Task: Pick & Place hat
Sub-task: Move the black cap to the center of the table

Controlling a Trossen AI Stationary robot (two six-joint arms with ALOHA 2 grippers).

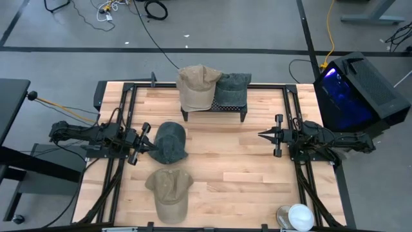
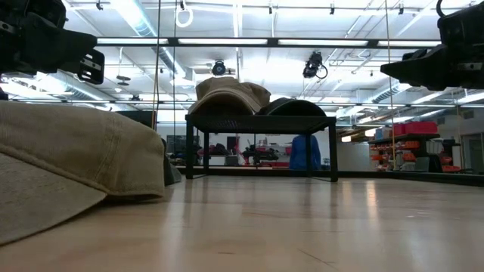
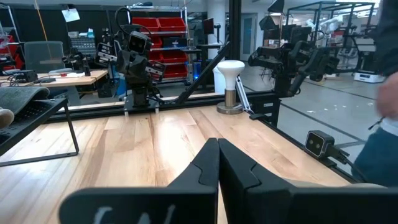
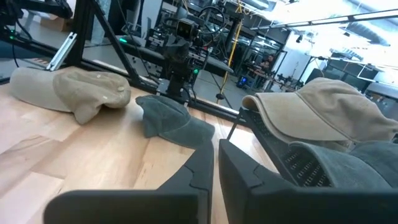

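Four caps are on the wooden table [image 1: 232, 171]. A tan cap [image 1: 198, 86] and a dark grey cap [image 1: 232, 90] sit side by side on a small black wire rack [image 1: 214, 109] at the table's far middle. A second dark grey cap [image 1: 170, 142] lies flat on the tabletop, just in front of the left gripper [image 1: 150, 145] — its fingertips pressed together, holding nothing, reaching high above the cap's near edge. They do not touch it. A second tan cap [image 1: 170, 191] lies nearer the front edge, beside the flat grey one. The right gripper [image 1: 262, 135] hovers over bare wood on the opposite side, well apart from every cap, its fingers [image 4: 205, 165] showing only a narrow slit between them and clamping nothing.
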